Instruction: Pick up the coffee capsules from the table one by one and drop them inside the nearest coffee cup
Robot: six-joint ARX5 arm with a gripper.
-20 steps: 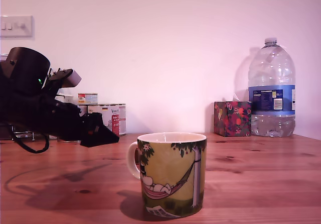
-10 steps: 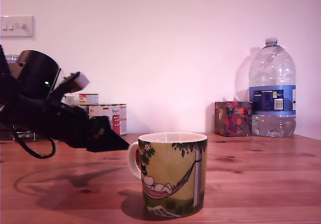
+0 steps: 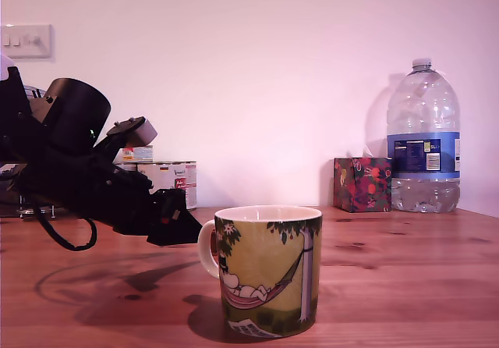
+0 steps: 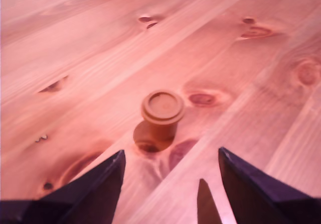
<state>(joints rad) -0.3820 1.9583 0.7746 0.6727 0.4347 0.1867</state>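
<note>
Gripper (image 4: 170,156): jaws wide apart, empty, above table (image 4: 75,43). Coffee capsule (image 4: 161,114): upright beyond fingertips, apparently untouched. Coffee cup (image 3: 269,270): lower centre of exterior view.

Little here can actually be read from where I work. The water bottle (image 3: 422,137) wears a blue label with a barcode and "5L" (only just legible). The tins (image 3: 173,180) carry red-and-white labels, their print too blurred to read. My wrist view shows no writing.
</note>
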